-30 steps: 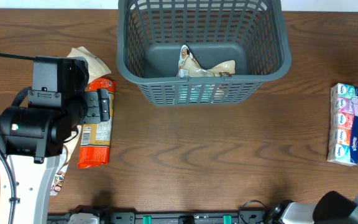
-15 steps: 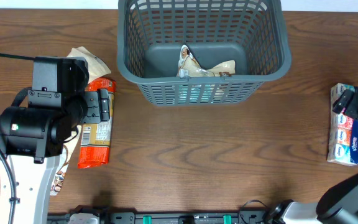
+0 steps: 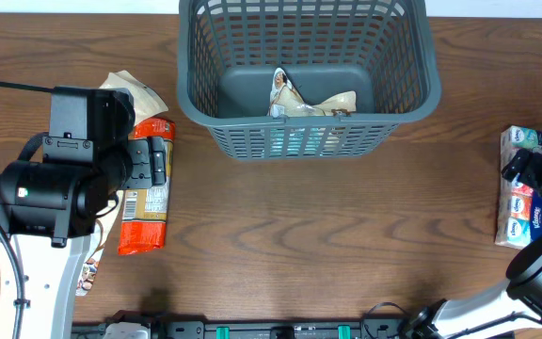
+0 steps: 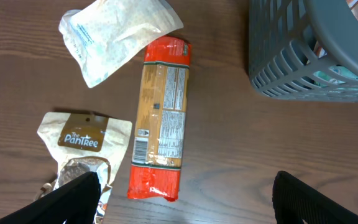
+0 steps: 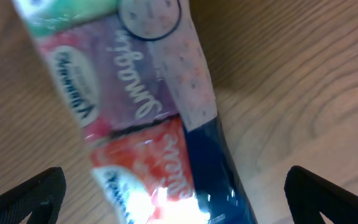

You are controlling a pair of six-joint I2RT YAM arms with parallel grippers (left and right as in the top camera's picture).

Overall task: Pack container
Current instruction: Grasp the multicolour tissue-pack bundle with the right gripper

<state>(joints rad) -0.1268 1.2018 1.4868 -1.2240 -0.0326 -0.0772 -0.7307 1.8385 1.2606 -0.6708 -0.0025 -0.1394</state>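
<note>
Motion since the earlier frames is all on the right side: the right end effector (image 3: 539,169), which was barely at the counter's (image 3: 346,235) edge a second ago, now hangs over the upper half of the tissue multipack (image 3: 520,202). Its fingers are spread, one on each side of the pack. The wrist view is blurred, so contact with the wrap cannot be made out. The left arm has not shifted. The left end effector (image 4: 185,183) is also spread wide above the orange snack pack (image 4: 160,118).

The container (image 3: 188,94), dark grey plastic with lattice sides and a thick rim, sits at the far middle of the wood-grain counter. A crinkled foil pouch (image 3: 299,99) lies on its solid floor.

The tissue multipack is a glossy film-wrapped block in green, purple, red and blue bands, lying near the counter's right edge. The orange pack is a long, flat-ended sleeve. A white pouch (image 4: 114,40) touches its far end, and a tan "The PanTree" pouch (image 4: 82,140) lies just beside it.

Bare wood runs between the container and both groups of packs.
</note>
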